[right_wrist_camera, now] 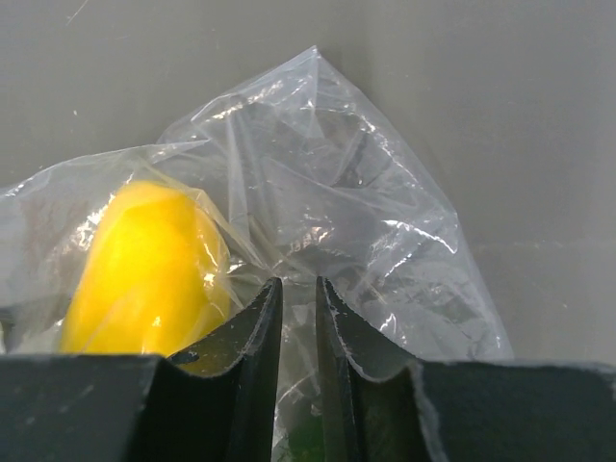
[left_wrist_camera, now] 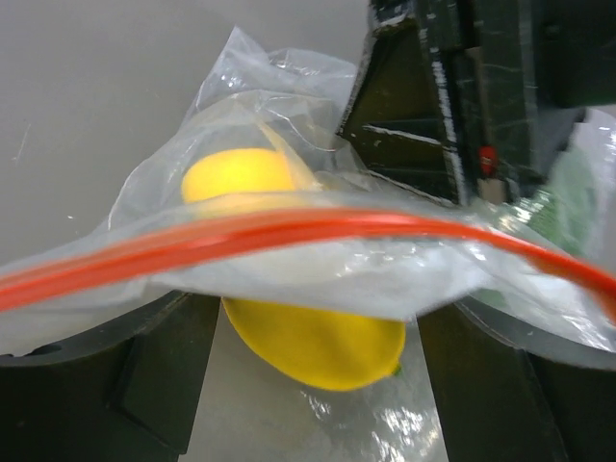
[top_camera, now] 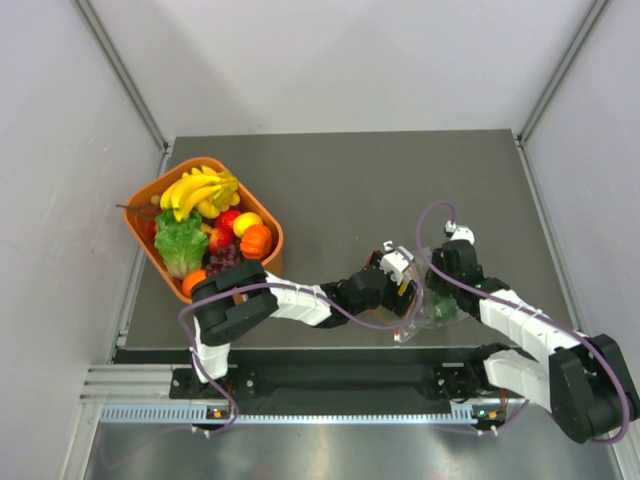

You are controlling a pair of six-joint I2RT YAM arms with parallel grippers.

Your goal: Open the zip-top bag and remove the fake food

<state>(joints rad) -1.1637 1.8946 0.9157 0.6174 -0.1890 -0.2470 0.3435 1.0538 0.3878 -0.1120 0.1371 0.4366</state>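
Note:
The zip-top bag (top_camera: 418, 322) lies near the table's front edge between my two grippers. In the left wrist view the bag (left_wrist_camera: 289, 274) shows its orange-red zip strip (left_wrist_camera: 289, 229) running across. A smooth yellow fake fruit (left_wrist_camera: 318, 346) sits inside it. My left gripper (left_wrist_camera: 318, 327) is open, its fingers wide apart on either side of the yellow fruit at the bag's mouth. My right gripper (right_wrist_camera: 298, 284) is closing on a fold of the bag (right_wrist_camera: 337, 192), next to the yellow fruit (right_wrist_camera: 144, 260). A green piece (top_camera: 441, 306) shows through the plastic.
An orange basket (top_camera: 268, 218) stands at the left, holding a banana bunch (top_camera: 200, 190), lettuce (top_camera: 180, 245), grapes (top_camera: 225, 258) and other toy food. My left gripper (top_camera: 408, 290) and right gripper (top_camera: 430, 276) are close together.

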